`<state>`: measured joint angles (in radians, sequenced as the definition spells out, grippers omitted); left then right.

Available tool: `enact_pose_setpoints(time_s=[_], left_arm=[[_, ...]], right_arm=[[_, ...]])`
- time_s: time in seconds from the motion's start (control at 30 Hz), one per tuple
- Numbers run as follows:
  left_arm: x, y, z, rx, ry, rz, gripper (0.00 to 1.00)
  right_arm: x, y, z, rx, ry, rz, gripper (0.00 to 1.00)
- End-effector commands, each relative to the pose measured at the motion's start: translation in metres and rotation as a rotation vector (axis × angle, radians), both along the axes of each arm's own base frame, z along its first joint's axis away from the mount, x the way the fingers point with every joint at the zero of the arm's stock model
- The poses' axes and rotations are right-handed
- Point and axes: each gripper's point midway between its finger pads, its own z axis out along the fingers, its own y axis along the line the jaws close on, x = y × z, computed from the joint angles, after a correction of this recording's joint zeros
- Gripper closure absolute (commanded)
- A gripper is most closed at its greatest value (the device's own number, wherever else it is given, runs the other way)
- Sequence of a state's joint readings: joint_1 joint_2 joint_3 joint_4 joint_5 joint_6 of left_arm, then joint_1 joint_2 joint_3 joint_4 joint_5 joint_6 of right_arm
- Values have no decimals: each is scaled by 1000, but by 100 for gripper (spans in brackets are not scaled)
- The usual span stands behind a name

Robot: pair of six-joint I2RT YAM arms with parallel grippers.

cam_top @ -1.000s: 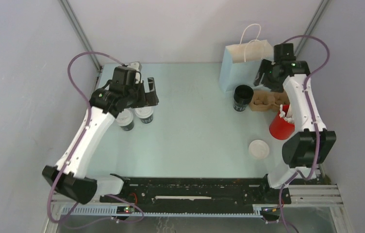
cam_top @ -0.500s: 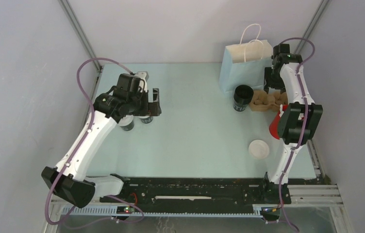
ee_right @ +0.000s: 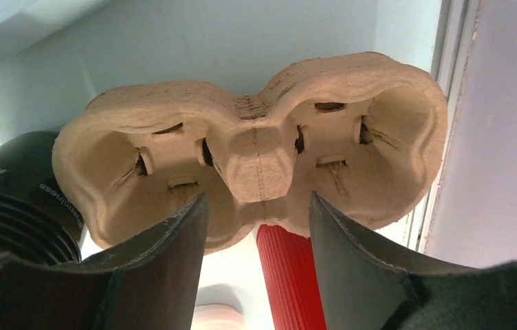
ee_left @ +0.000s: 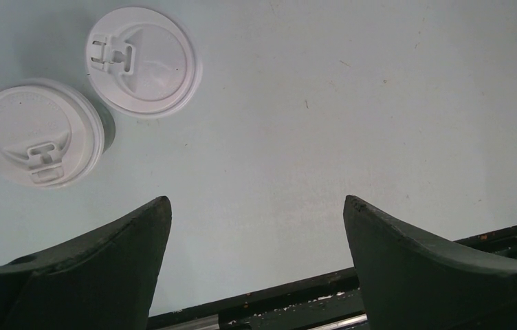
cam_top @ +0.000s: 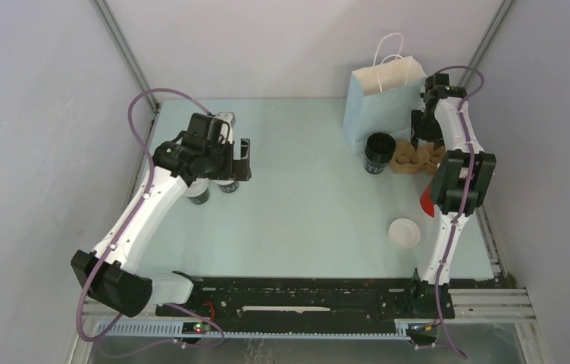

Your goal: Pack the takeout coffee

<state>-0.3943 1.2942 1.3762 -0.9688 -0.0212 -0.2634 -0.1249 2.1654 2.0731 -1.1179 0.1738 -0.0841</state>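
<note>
The cardboard cup carrier (ee_right: 256, 151) lies at the far right of the table (cam_top: 305, 205), close to the right wall. It is a two-well carrier with its open side up. Its long axis runs left to right across the top view, from the black cup (cam_top: 379, 152) towards the wall. Both wells are empty.

The right gripper (ee_right: 256, 199) reaches down over the carrier from the far side. Its fingers stand about half apart, one on each side of the raised middle bridge at the carrier's near rim. Whether they actually pinch the cardboard cannot be told.

The black cup has no lid and stands upright against the carrier's left end. Its inside is too dark to read. A light blue paper bag (cam_top: 384, 95) stands upright just behind cup and carrier, handles up. A red cup (ee_right: 290, 275) sits just nearer than the carrier, mostly hidden by the right arm in the top view. A loose white lid (cam_top: 405, 232) lies flat on the table nearer still.

Well apart, on the left side, two lidded cups (ee_left: 39, 134) (ee_left: 142, 62) stand side by side. The left gripper (ee_left: 256, 203) hangs over bare table beside them, fingers spread wide and holding nothing.
</note>
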Motion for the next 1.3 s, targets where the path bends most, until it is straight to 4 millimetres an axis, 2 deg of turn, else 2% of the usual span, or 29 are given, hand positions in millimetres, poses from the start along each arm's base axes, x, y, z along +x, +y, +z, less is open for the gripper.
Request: enact_pose_setpoints(time_s=[0.0,0.2,0.37,0.5,0.6,0.73,1.0,1.1,1.27], left_arm=[[8,3,17,-6,-51,2,0],[10,3,18,-11,-50,4,0],[8,4,18,-11,-49,8,0],[9,4,18,-14,-49,10,0],[9,4,18,-15,-48,9,0],[10,3,19,-16,-50,8,0],[9,4,20,-17,-51,12,0],[9,4,21,-19,-52,12,0],[10,2,22,-27,-52,10,0]], right_arm=[[1,-1,0,30,-17,-23,36],[2,0,-18,57,-26,-50,38],[3,-7,-23,34,-33,-58,42],[5,-11,-18,13,-57,-64,43],[8,-13,-13,-5,-78,-62,39],[11,-14,-15,-7,-87,-57,39],[17,-15,-14,-10,-110,-57,53],[16,-17,-6,-23,-125,-57,57],[11,-18,11,-37,-154,-53,58]])
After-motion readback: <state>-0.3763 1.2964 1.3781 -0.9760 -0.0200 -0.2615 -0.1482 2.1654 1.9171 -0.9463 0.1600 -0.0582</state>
